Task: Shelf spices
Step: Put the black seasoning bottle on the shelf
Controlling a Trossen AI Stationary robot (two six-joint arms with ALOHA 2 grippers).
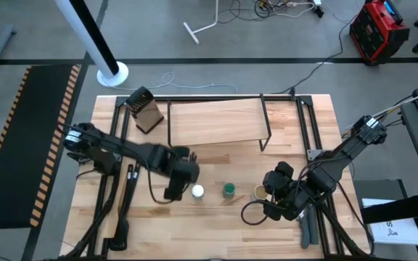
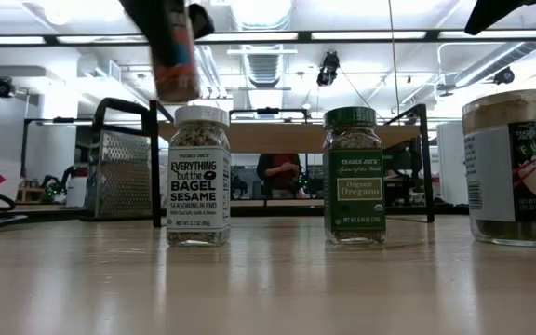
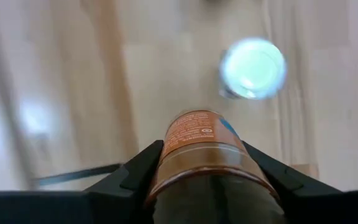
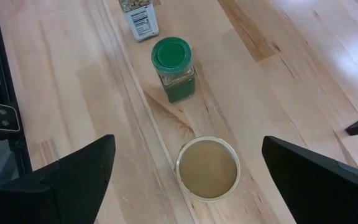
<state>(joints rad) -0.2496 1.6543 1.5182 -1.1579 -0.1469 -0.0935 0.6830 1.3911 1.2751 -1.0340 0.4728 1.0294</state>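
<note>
The light-wood-topped black-framed shelf (image 1: pixel 216 122) stands at the table's far side. Left gripper (image 3: pixel 207 177) — lifted above the table — clasps an orange-labelled cylindrical jar (image 3: pixel 199 146) beside the white-lidded jar (image 2: pixel 199 176). Right gripper (image 4: pixel 188 177) hangs spread over the tan-lidded wide jar (image 4: pixel 207 168), with the green-lidded oregano jar (image 4: pixel 173 68) just beyond.

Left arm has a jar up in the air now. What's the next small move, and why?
Probably carry it toward the shelf and set it on the top board. The left gripper is shut on the orange-labelled jar, lifted above the white-lidded jar. The right gripper hangs open over the tan jar.
</note>
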